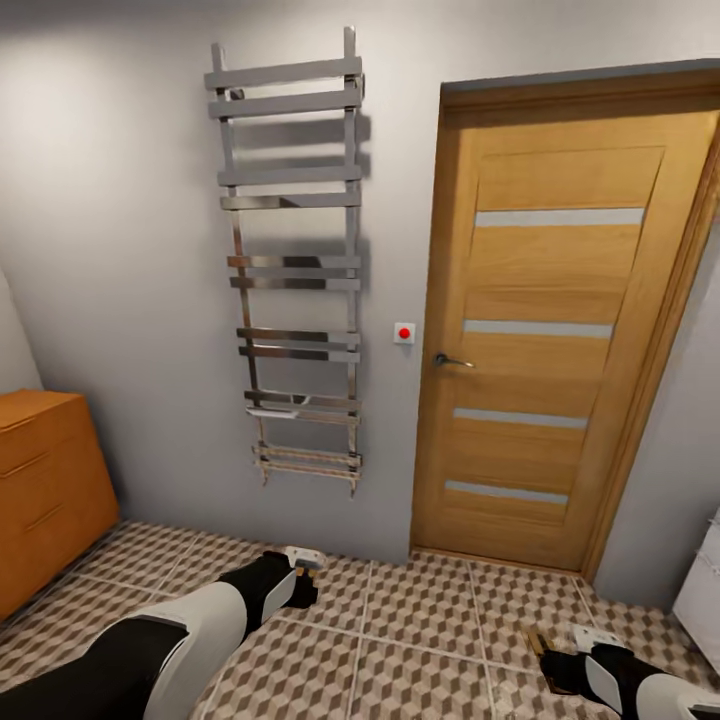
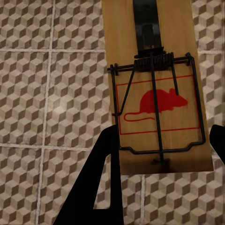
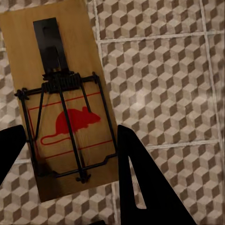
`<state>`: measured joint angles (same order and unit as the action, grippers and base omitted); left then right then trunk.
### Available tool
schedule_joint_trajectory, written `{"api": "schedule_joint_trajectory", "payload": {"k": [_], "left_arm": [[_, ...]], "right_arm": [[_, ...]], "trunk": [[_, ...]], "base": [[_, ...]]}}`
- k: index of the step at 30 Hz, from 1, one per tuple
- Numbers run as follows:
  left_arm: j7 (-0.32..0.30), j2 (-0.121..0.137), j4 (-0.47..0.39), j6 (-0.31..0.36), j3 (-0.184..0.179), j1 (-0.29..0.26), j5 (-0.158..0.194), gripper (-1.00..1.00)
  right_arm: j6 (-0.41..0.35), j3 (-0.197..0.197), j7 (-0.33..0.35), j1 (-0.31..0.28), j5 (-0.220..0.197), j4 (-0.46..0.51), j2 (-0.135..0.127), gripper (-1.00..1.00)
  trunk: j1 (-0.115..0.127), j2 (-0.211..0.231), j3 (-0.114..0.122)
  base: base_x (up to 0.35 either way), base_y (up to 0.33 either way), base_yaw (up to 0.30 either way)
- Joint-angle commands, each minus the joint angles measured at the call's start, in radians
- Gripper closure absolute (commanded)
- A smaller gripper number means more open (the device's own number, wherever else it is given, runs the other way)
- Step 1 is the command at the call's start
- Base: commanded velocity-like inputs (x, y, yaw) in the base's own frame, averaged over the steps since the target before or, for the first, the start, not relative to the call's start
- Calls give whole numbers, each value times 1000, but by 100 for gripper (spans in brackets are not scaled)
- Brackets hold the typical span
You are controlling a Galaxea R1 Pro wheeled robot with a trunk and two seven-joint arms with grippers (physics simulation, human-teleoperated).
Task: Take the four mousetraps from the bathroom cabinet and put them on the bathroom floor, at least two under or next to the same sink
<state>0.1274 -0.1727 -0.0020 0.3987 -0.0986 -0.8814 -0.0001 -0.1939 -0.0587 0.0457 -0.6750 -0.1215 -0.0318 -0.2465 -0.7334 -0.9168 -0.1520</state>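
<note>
Head view, nearest first: left pincer [image 1: 303, 568] low over the bathroom floor [image 1: 430, 620], closed on a mousetrap [image 1: 305, 562] seen only as a small wooden tip between the fingers. Right pincer [image 1: 548, 655] near the lower right corner of the floor, also closed on a second mousetrap [image 1: 537, 645], a small brown edge at its tip. Both held above the cube-pattern tiles, not lying on them.

Left wrist view: first mousetrap [image 2: 157, 89] clamped by its lower end between two black fingers [image 2: 101, 178], wooden board flat toward the camera, dark wire frame and spring on it, red mouse print inside a red rectangle; tiles and pale grout lines behind.

Right wrist view: second mousetrap [image 3: 63, 98] gripped the same way between black fingers [image 3: 143, 183], slightly tilted, same red mouse print and black metal tab at its far end.

Farther, at the left edge of the floor: orange-brown cabinet [image 1: 45, 490] against the wall, drawers shut. Behind, on the grey wall: chrome towel rail [image 1: 290, 270], small white switch with red dot [image 1: 404, 333], wooden door [image 1: 560, 330] closed. At the far right edge, a white piece of furniture [image 1: 702, 600], partly cut off.
</note>
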Motion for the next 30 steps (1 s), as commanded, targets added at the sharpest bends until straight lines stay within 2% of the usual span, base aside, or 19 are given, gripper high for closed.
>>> {"api": "schedule_joint_trajectory", "payload": {"k": [1, 9, 15, 30], "left_arm": [[1, 0, 0, 4, -7, -1, 0, 100], [1, 3, -1, -3, -7, 1, 0, 100], [0, 2, -1, -6, -7, 1, -1, 100], [0, 2, -1, -8, -7, 1, -1, 100]], "right_arm": [[-1, -6, 3, -1, -10, -2, -4, 100], [0, -5, 5, 25, -25, -2, -30, 100], [1, -4, 5, 45, -27, -2, -32, 100], [2, -5, 5, 49, -27, -2, -32, 100]], "trunk": [[0, -1, -2], [0, -1, -2], [0, -1, -2], [0, -1, -2]], "base": [[0, 0, -297], [0, 0, -297], [0, 0, -297], [0, 0, -297]]}}
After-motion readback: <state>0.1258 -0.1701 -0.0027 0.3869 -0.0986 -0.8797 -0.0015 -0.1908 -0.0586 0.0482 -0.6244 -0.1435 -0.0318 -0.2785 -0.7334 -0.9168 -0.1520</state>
